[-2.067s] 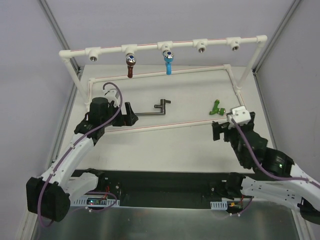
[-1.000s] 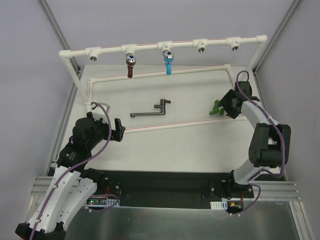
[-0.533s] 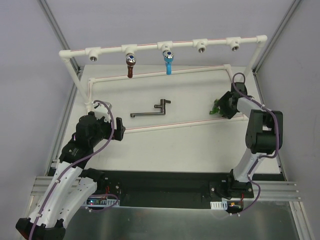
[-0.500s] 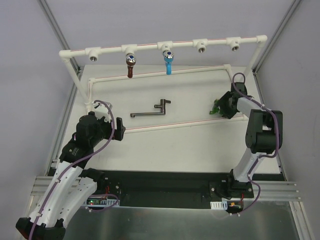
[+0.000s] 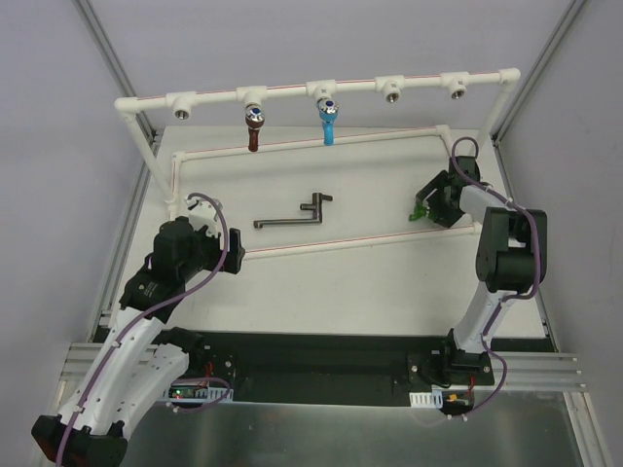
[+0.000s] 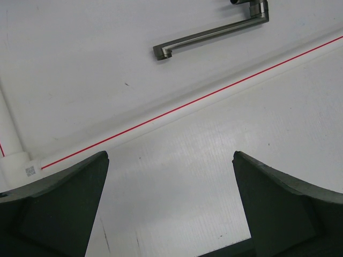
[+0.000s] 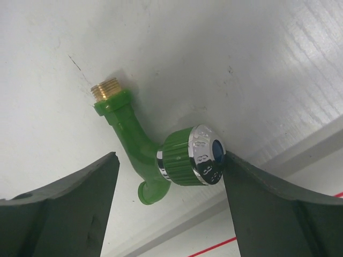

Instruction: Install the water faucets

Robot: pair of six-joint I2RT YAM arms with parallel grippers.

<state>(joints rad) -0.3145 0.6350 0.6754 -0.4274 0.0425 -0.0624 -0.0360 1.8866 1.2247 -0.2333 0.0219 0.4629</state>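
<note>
Top view: high at the near edge, looking down over the whole table (image 5: 350,282). Left wrist: close, facing down; grey metal spout (image 6: 209,35) at frame top, shared with top view. Right wrist: very close on green faucet (image 7: 179,160), apparently obliquely.

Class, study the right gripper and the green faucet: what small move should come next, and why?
Probably close the right gripper on the green faucet: it lies on the table between the open jaws, with its silver cap beside one jaw.
</note>
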